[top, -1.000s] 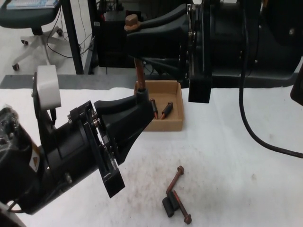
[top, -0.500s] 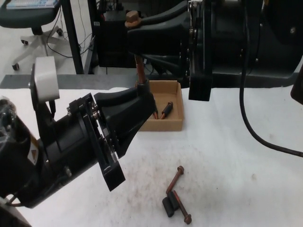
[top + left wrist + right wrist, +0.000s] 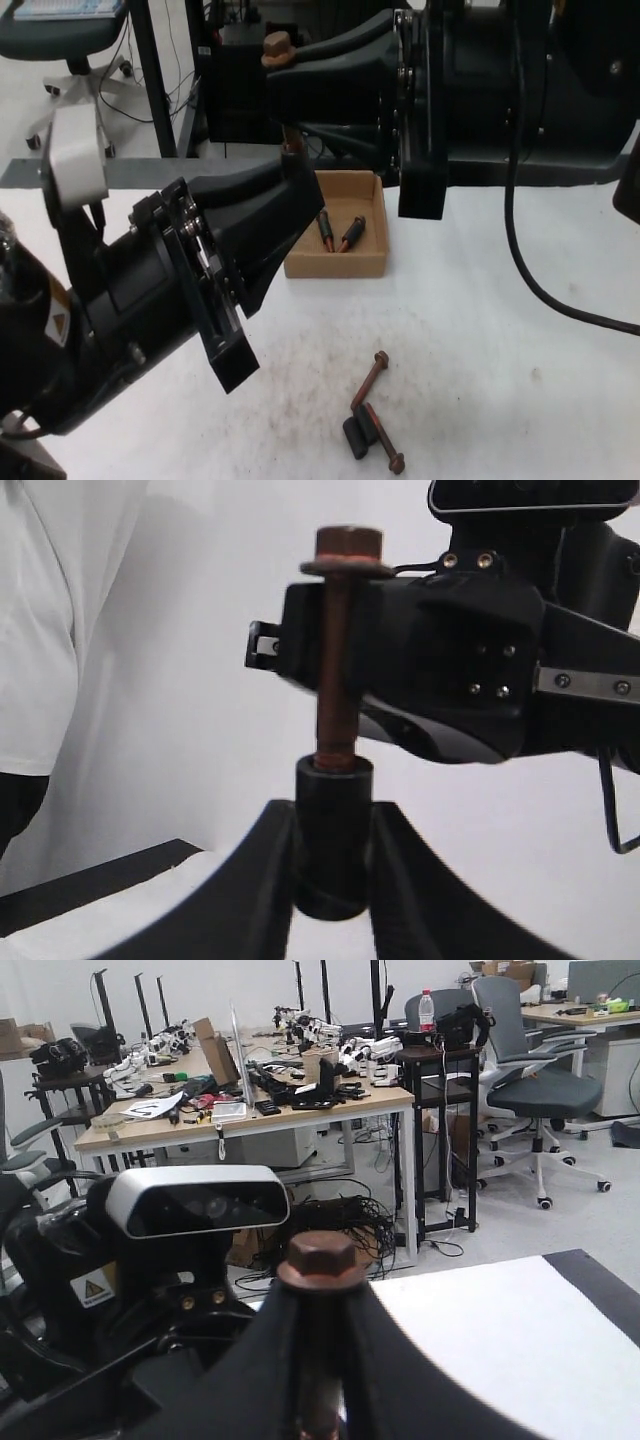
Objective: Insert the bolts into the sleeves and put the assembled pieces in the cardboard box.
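Bolt (image 3: 335, 660), right pincer (image 3: 320, 1300), meets sleeve (image 3: 333, 845), left pincer (image 3: 333, 825) — warning-triangle label (image 3: 92, 1287) on arm (image 3: 45, 1250).

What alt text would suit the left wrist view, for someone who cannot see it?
A brown bolt stands upright with its tip in the top of a black sleeve. The left gripper holds the sleeve; the right gripper grips the bolt under its head.

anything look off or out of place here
Nothing stands out. The bolt in the right pincer sits roughly in line with the sleeve in the left pincer, its tip at the sleeve's mouth. Two assembled pieces lie inside the cardboard box; two loose bolts and two spare sleeves lie crossed on the bench.
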